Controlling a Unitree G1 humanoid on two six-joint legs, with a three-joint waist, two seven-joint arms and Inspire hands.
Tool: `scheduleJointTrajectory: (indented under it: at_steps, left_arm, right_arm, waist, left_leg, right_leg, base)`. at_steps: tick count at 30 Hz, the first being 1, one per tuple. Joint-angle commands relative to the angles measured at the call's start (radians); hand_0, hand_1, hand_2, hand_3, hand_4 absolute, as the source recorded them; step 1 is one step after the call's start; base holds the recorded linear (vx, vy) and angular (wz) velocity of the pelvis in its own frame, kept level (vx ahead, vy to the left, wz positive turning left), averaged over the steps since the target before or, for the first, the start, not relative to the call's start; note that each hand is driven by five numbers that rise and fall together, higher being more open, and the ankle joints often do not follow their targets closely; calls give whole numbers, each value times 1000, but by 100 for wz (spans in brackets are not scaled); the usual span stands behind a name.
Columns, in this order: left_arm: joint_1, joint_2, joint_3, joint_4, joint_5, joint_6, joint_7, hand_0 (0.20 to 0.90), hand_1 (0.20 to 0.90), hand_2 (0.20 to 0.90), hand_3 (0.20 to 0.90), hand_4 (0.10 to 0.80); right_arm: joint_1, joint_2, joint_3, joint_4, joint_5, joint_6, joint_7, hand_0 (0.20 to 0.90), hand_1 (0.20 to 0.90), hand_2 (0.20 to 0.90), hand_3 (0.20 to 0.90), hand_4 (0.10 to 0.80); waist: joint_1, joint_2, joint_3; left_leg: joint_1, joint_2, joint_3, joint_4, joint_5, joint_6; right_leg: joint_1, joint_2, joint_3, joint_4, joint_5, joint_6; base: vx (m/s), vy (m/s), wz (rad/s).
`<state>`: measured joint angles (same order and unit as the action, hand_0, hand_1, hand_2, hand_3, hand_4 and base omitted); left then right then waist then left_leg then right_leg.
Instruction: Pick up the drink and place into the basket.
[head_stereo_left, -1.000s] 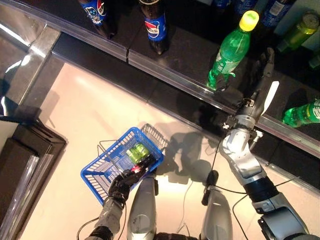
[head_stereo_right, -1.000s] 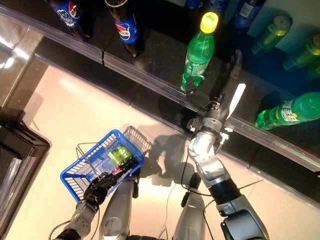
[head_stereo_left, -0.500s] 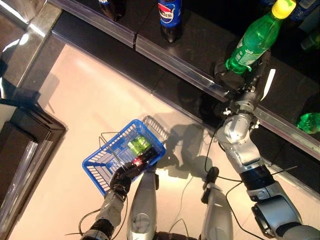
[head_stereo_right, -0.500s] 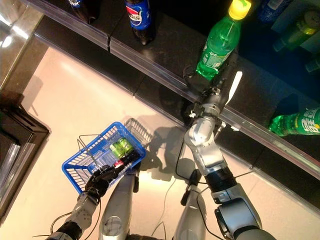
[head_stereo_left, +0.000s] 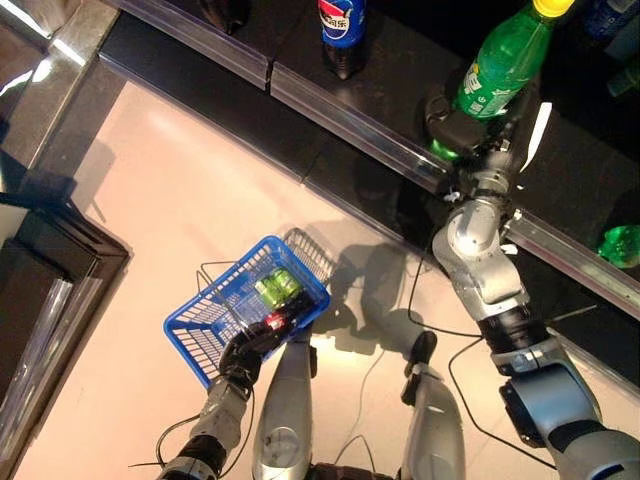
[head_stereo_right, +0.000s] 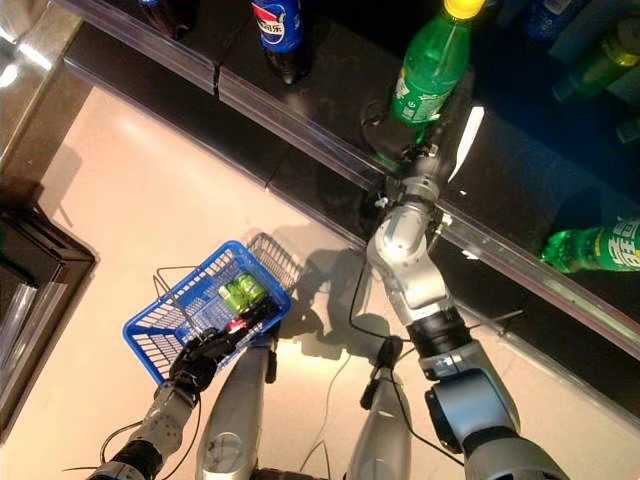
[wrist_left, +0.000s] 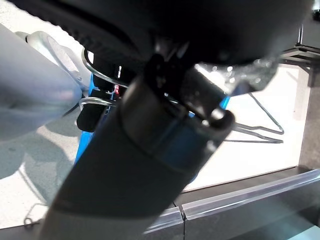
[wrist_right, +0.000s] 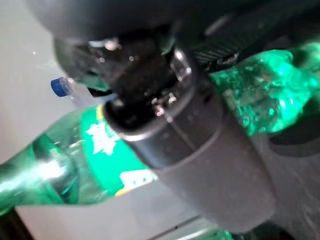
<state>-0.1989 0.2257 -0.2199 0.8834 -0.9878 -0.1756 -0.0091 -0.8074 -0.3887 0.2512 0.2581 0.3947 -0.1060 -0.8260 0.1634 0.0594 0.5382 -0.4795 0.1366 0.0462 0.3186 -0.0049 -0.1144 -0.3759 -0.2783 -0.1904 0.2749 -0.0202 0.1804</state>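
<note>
My right hand (head_stereo_left: 470, 135) is still open around the green bottle (head_stereo_left: 497, 65) on the dark shelf (head_stereo_left: 330, 105); my left hand (head_stereo_left: 243, 353) grips the blue basket (head_stereo_left: 215, 325) by its handle.

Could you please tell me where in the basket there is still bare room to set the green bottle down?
The blue basket, held by the left hand, has bare mesh across the half nearer its lower-left corner. The end toward the shelf is crowded by green cans. The right hand is still open round the green bottle on the dark shelf.
</note>
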Motion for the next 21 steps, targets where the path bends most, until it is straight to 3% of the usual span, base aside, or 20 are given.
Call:
scheduleJointTrajectory:
  at_steps: [1,10,17,21]
  left_arm:
    - [85,24,-45,-61,-9,-20,-33,300,300,300,200,100]
    - [89,29,-48,-63,-16,-20,-51,300,300,300,200,100]
    - [99,41,-20,-125,-73,-81,-92,300,300,300,200,100]
    - [112,46,9,-187,-77,-123,-114,300,300,300,200,100]
  right_arm:
    - [-125,-72,-92,-53,-48,-78,-52,300,300,300,200,100]
    - [-149,-93,-105,-7,-41,-94,-45,300,300,300,200,100]
    - [-102,-87,-106,-61,-31,-98,-1,300,300,300,200,100]
    - [-43,-55,-105,-177,-76,-87,98,300,300,300,200,100]
  waist:
    - [24,6,-18]
    - [32,13,-18]
    - [34,12,-18]
    - [31,11,-18]
  left_leg:
    - [-50,-24,-56,-38,76,32]
    - [-44,-34,-57,-24,63,38]
    - [-5,-33,-57,-17,60,36]
    - [32,-28,-58,-3,48,30]
  right_leg:
    - [8,-32,-15,11,31,-35]
    - [4,-36,-25,40,15,-42]
    - [41,-35,-36,63,-3,-51]
    - [79,-36,-50,93,-32,-60]
  base:
    - [0,0,0]
    - [-8,0,0]
    - [-38,-37,0]
    - [-42,-39,1]
